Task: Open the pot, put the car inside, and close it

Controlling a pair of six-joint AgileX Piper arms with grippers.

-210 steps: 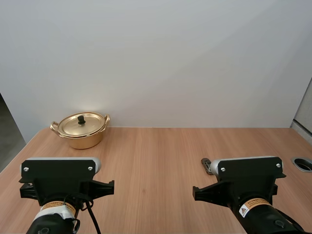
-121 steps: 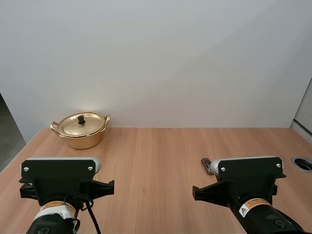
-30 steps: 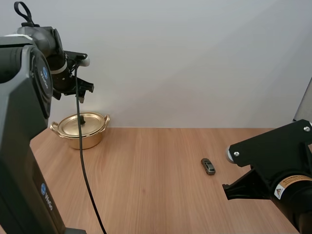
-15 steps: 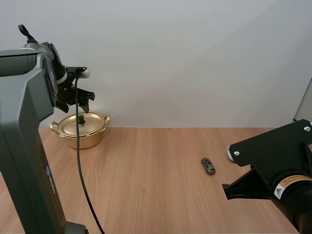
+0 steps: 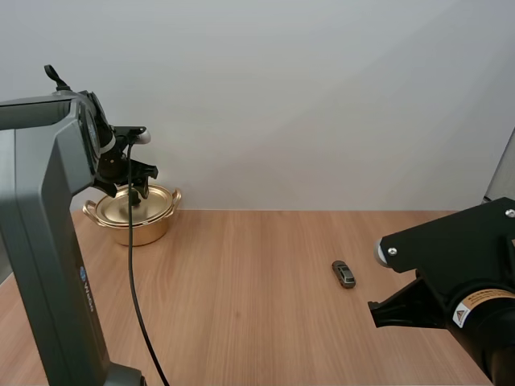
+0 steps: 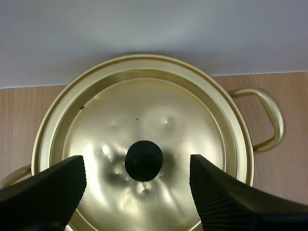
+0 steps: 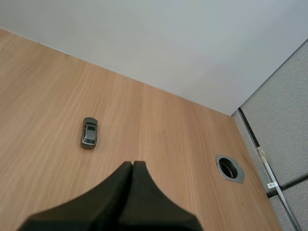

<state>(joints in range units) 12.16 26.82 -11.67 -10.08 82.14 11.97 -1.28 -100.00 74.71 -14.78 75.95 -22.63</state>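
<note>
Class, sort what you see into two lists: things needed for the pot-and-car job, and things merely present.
Job: pot, lid, car, left end effector open over the knob, right end effector shut.
Merely present: table, round hole in it.

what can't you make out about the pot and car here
- Inside of the pot: covered by its lid, high and left wrist views.
- Near edge of the lid: partly behind the left gripper's open fingers, left wrist view.
- Wheels of the car: too small, right wrist view.
</note>
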